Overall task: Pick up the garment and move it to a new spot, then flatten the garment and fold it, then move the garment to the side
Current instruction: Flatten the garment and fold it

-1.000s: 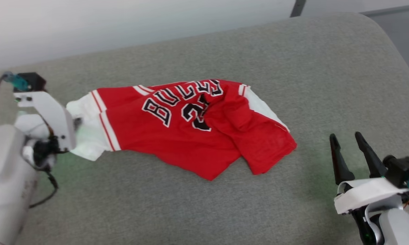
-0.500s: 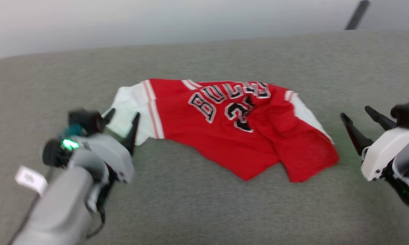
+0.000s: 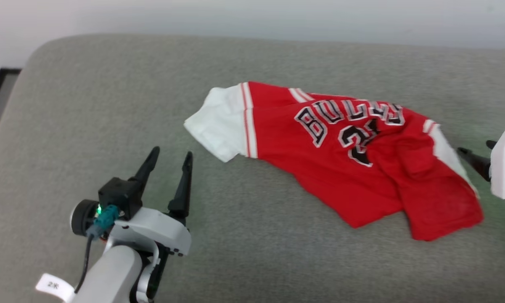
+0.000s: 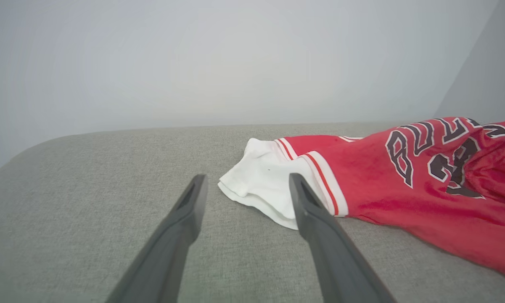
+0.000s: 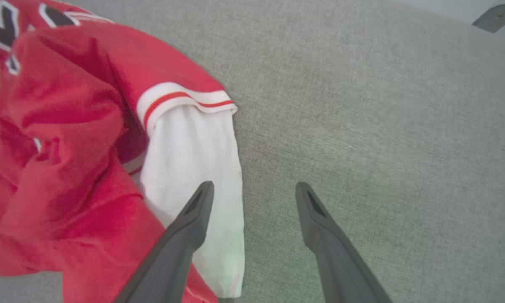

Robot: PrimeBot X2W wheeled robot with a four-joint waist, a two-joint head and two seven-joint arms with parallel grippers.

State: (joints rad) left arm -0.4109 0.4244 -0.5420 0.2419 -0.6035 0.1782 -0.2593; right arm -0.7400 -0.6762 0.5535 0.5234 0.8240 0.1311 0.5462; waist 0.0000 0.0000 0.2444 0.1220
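the garment [image 3: 340, 168] lies crumpled on the grey padded surface [image 3: 109, 84], right of centre in the head view. its "bulls" lettering [image 3: 349, 115] and number face up, and red folds bunch toward the lower right. one white sleeve [image 3: 218, 122] spreads out at the garment's left end, near the middle of the frame.

the left gripper [image 3: 171, 151] sits at the lower left of the head view, near that sleeve but apart from it. its fingers are spread and hold nothing. in the left wrist view the same gripper [image 4: 247, 179] points at the sleeve [image 4: 265, 181], with bare grey fabric under it.

the right gripper [image 3: 475, 147] comes in at the right edge, just beside the garment's other white sleeve. in the right wrist view its fingers [image 5: 193, 223] are spread apart and empty. one of them overlaps that sleeve [image 5: 193, 160], but i cannot tell whether they touch.
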